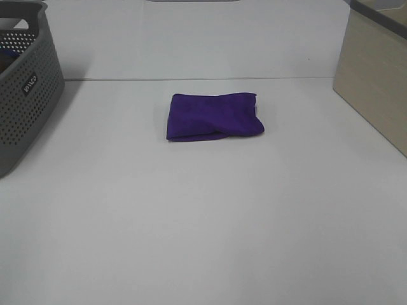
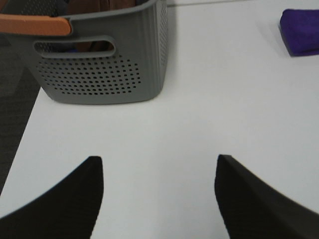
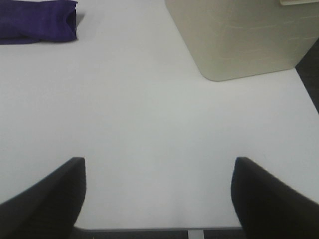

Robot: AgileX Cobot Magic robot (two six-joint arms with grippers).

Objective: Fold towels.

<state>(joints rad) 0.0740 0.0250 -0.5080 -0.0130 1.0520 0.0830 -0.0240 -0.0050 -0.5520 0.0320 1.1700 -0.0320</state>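
Folded purple towel (image 1: 214, 116) lies on the white table (image 1: 203, 216), upper centre of the overhead frame. Left gripper (image 2: 158, 172) and right gripper (image 3: 158, 172): jaws apart, holding nothing.

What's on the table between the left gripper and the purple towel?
Nothing: in the left wrist view only bare white table lies between the open left gripper and the folded purple towel. The grey basket sits off to one side.
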